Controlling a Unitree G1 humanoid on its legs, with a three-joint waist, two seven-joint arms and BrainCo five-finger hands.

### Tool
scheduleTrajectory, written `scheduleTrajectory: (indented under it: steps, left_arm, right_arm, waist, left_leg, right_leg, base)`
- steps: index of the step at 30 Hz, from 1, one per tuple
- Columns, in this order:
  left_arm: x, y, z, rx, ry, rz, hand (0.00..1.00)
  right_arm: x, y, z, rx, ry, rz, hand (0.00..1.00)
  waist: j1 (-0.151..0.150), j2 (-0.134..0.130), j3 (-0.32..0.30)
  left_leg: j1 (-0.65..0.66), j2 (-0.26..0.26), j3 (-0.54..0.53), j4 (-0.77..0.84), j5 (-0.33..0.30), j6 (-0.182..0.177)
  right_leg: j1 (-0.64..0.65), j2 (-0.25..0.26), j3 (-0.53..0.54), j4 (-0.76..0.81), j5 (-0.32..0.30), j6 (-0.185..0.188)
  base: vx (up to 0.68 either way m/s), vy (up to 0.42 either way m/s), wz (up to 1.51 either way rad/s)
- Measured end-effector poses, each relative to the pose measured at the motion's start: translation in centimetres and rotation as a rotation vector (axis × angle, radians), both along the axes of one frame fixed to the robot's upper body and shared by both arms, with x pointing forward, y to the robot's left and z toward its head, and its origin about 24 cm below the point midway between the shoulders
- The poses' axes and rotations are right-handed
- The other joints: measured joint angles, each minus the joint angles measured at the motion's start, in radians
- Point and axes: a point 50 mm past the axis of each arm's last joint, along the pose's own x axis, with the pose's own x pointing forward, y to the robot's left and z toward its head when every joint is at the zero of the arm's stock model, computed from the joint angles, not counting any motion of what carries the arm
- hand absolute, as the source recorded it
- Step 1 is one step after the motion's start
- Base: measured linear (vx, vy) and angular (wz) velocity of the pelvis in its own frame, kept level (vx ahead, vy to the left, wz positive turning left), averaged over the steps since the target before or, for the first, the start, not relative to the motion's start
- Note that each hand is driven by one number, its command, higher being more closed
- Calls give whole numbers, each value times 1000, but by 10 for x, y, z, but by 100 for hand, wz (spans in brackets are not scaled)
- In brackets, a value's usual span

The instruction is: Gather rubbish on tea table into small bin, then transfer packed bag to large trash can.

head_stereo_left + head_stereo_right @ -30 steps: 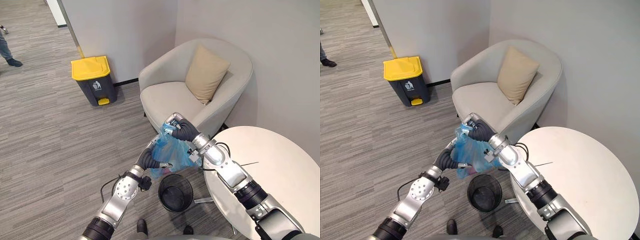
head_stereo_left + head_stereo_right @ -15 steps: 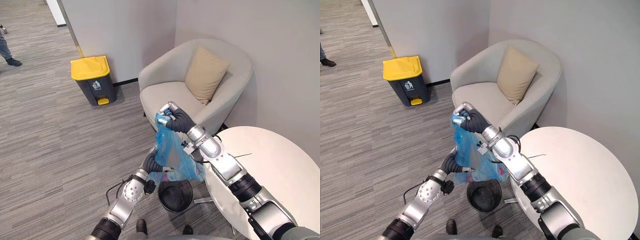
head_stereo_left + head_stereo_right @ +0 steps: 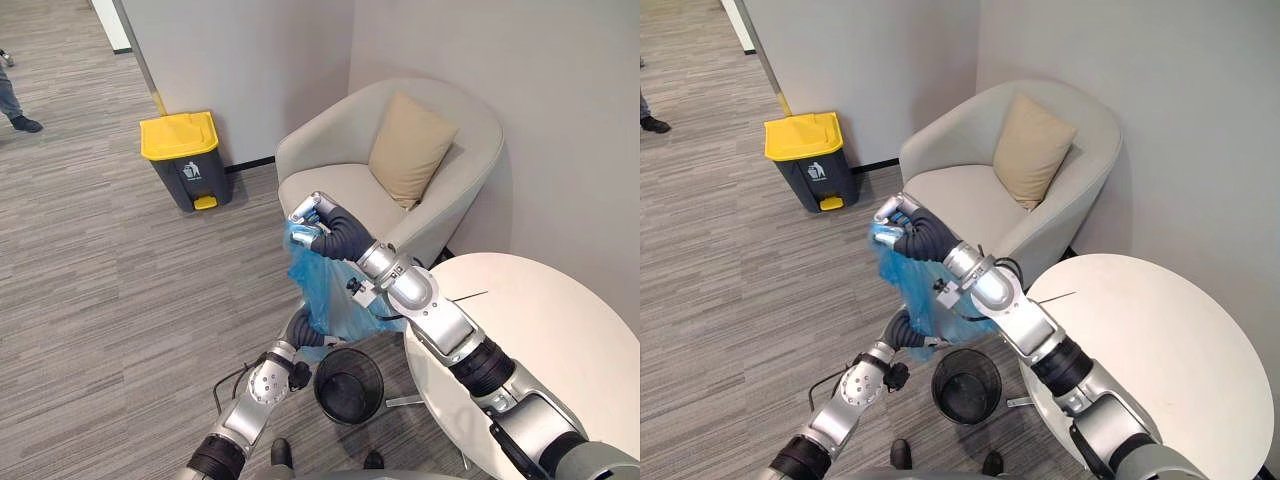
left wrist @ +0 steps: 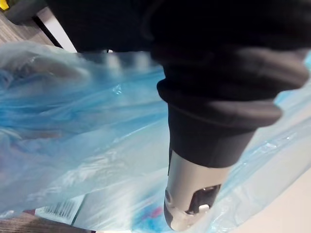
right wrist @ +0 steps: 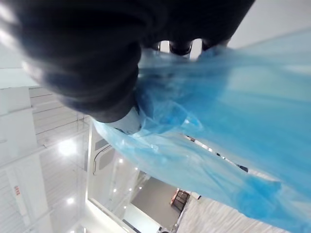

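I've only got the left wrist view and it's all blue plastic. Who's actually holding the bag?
Observer: The right hand grips the blue bag by its gathered top, raised in front of the armchair.
Operator: Is it out of the small bin?
Observer: Yes, it hangs above the black mesh bin, which stands beside the round table.
Operator: Where's the big can?
Observer: The yellow-lidded trash can stands against the wall, left of the armchair, lid closed.
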Motion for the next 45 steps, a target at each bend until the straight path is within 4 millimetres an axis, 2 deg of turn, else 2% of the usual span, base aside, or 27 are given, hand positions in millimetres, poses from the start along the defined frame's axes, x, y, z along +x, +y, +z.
scheduleTrajectory:
  steps: [3,4,7,11,19,26,27,30,35,40,45]
  left_arm:
    - [-2,0,-1,-5,0,2,0]
    - [-3,0,-2,-6,1,0,100]
    - [-1,-5,0,-7,-9,10,100]
    - [14,-14,17,-27,-61,21,100]
    - [16,-17,19,-45,-79,58,100]
    - [17,-16,21,-67,-86,94,100]
    - [17,-16,21,-66,-86,95,100]
    - [17,-15,20,-67,-84,101,100]
    - [15,-4,17,-87,-65,165,100]
    - [8,18,8,-101,-33,281,100]
    - [3,36,8,-109,-39,358,100]
  right_arm:
    - [-4,7,-3,8,23,36,100]
    - [-5,8,-3,6,25,43,100]
    - [-12,19,-7,-1,37,87,100]
    - [-16,28,-5,50,70,129,100]
    - [-22,32,3,101,69,168,100]
    - [-24,33,1,111,80,180,100]
    - [-25,33,0,113,82,180,0]
    - [-28,30,-7,107,63,160,0]
    - [-31,12,-28,62,63,55,0]
    - [-25,-27,-52,-26,72,-118,0]
    - [-24,-55,-57,-100,31,-235,0]
  waist:
    - [0,0,0]
    - [0,0,0]
    - [-1,0,0]
    - [-2,0,0]
    - [-3,0,0]
    - [-4,0,0]
    - [-4,0,0]
    - [-3,0,0]
    - [-5,-1,0]
    - [-5,-4,0]
    - [-7,-9,1]
  left_leg:
    - [0,0,0,0,0,0]
    - [0,0,0,0,-1,-1]
    - [0,1,0,0,-3,-5]
    - [0,1,0,1,0,-1]
    - [0,1,0,1,0,-1]
    - [0,1,0,0,0,-1]
    - [0,1,0,0,0,-1]
    - [0,1,-1,0,0,-1]
    - [0,2,-1,-6,-1,-2]
    - [0,5,-1,-6,-2,-3]
    - [0,2,-1,-6,0,-1]
  right_leg:
    - [0,0,0,0,0,0]
    - [0,0,0,0,0,0]
    - [-1,0,0,0,0,0]
    - [0,0,0,0,0,0]
    - [0,1,1,0,0,0]
    - [0,0,1,0,0,0]
    - [0,-1,1,1,0,0]
    - [0,-1,1,1,0,0]
    - [0,-3,1,2,-1,1]
    - [0,-3,0,2,-2,2]
    - [0,-2,-1,2,-7,9]
  base:
    - [0,0,0]
    - [0,0,0]
    - [0,0,0]
    - [0,0,0]
    - [0,0,0]
    - [0,0,0]
    - [0,0,0]
    - [0,0,0]
    - [0,0,0]
    - [0,0,0]
    - [0,0,0]
